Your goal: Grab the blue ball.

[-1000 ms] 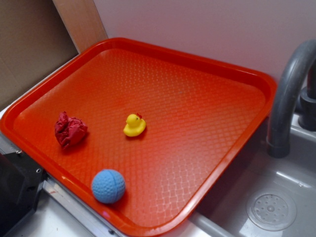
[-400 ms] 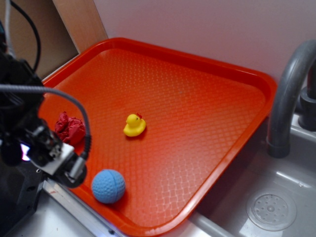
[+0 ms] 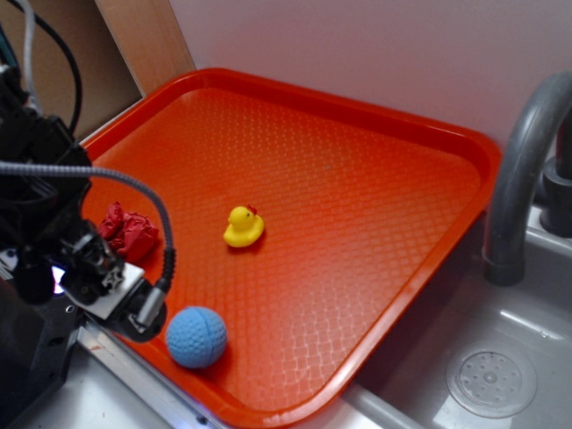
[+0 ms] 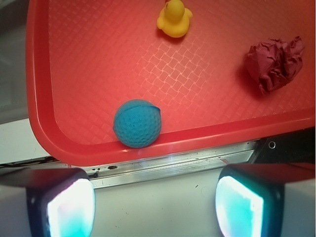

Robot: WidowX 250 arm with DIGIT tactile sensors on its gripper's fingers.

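Note:
The blue ball is a small light-blue dimpled ball lying in the near corner of the red tray, against its front rim. In the wrist view the ball sits just left of centre. My gripper is open and empty, with its two fingers wide apart over the white counter just outside the tray's front rim. In the exterior view the arm hangs at the left edge, its fingers hidden there.
A yellow toy duck stands mid-tray and a red crumpled cloth lump lies to its left. A grey faucet and a sink with a drain are on the right. A wall runs behind the tray.
The arm came into view from the left one second ago and has since shifted slightly down and right, closer to the blue ball. The ball, duck and cloth have not moved.

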